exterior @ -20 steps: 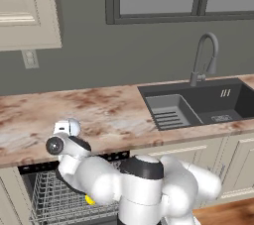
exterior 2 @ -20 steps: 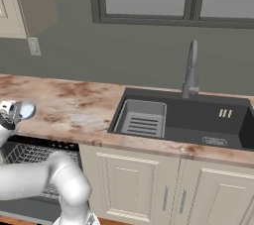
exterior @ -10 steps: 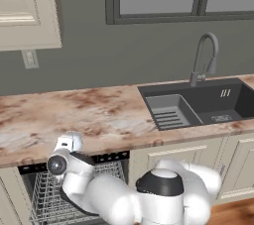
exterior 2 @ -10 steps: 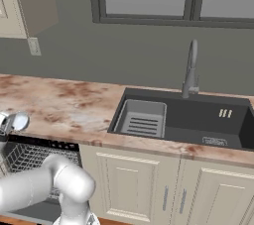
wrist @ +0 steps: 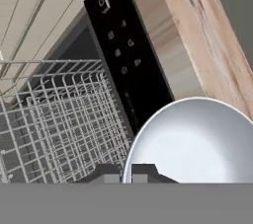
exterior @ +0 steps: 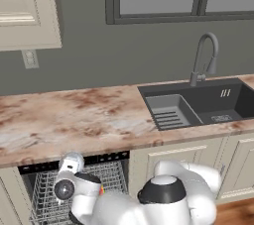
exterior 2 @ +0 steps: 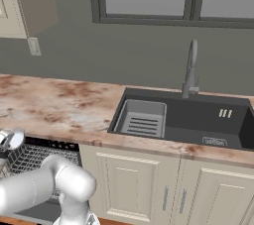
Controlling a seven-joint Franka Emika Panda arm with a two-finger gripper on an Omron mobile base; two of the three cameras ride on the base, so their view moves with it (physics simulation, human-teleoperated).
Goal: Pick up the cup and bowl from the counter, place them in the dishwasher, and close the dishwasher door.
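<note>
I held the bowl (wrist: pixel 195 141) by its rim, my gripper (wrist: pixel 126 172) closed narrowly on the near edge with one fingertip on each side of the wall. The bowl hung over the open dishwasher (exterior: pixel 74 189), in front of the black control strip (wrist: pixel 126 50) and just below the counter (exterior: pixel 74 115) edge. The wire rack (wrist: pixel 54 124) lay beside and beneath it in the hand view. In the left base view, a yellow and red spot (exterior: pixel 100 190) showed next to my wrist, low in the rack. I judged this to be the cup, already loaded, though too little of it was visible to be sure.

Risks I judged from this position:

1. Rim grip. The hold covered only a small part of the edge. A quick swing or a knock could have rotated the bowl in my fingers or pulled it free.
2. Clearance. The bowl sat close to the control strip and the counter lip. Moving inward without first going lower could have struck either.
3. Release height. Letting go too high over the wires could have made the bowl bounce or tip.
4. Cup proximity. If the yellow spot was the cup, setting the bowl down there could have knocked it over.

The dishwasher door was not yet closed, and I could not see where it lay.
</note>
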